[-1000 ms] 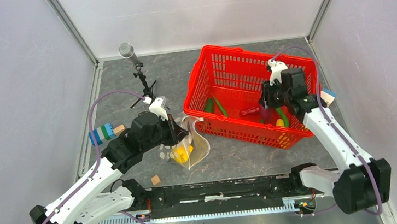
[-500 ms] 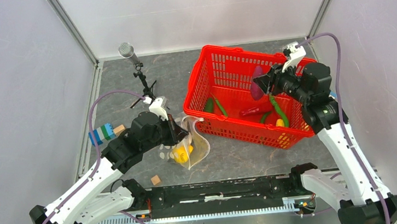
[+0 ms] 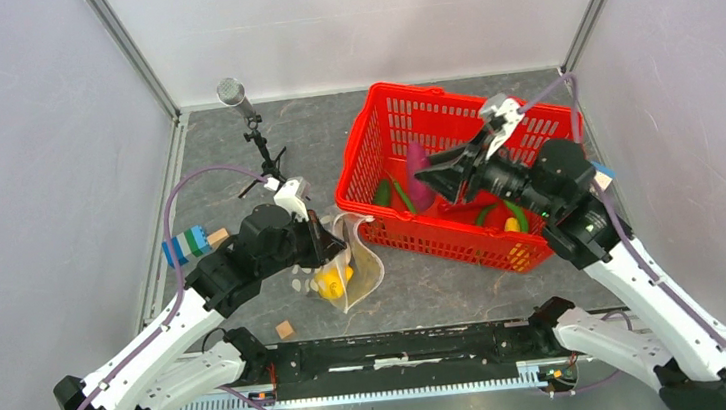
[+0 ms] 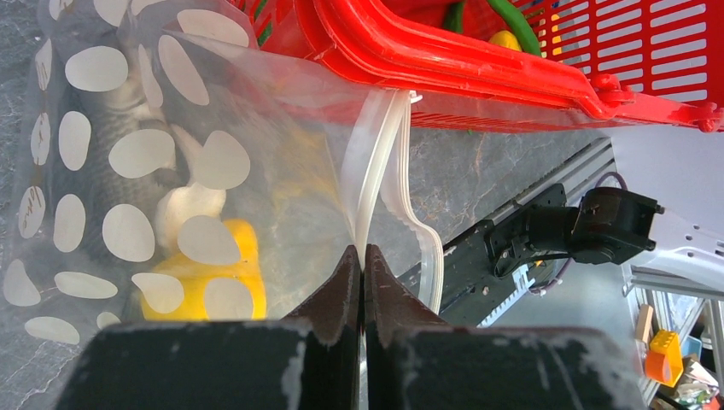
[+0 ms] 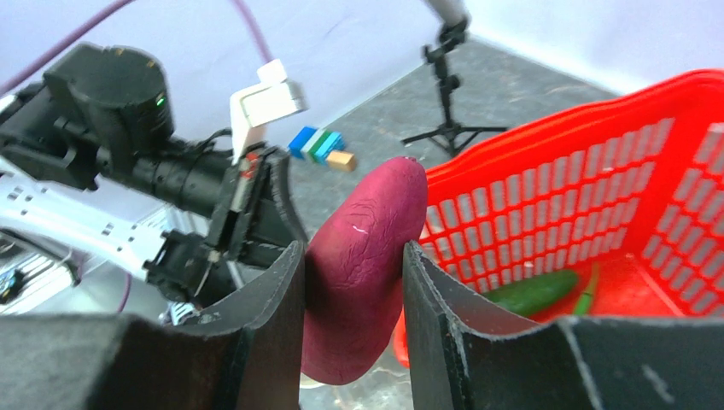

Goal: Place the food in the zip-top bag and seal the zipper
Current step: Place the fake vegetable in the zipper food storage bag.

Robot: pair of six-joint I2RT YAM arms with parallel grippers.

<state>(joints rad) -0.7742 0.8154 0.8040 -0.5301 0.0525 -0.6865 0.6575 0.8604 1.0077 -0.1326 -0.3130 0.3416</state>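
Right gripper [image 5: 352, 253] clamped the matte, wrinkled magenta aubergine [image 5: 376, 213]; left gripper [image 4: 360, 254] pinched the narrow white zipper [image 4: 381, 145] of the glossy dotted bag [image 4: 213, 128]

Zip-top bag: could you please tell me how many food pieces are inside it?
2: a grey fish and a yellow piece beside it, both inside the zip-top bag; its dots may hide others.

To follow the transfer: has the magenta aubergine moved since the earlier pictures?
Yes. The right claw carried the aubergine leftward across the red basket, toward its left wall.
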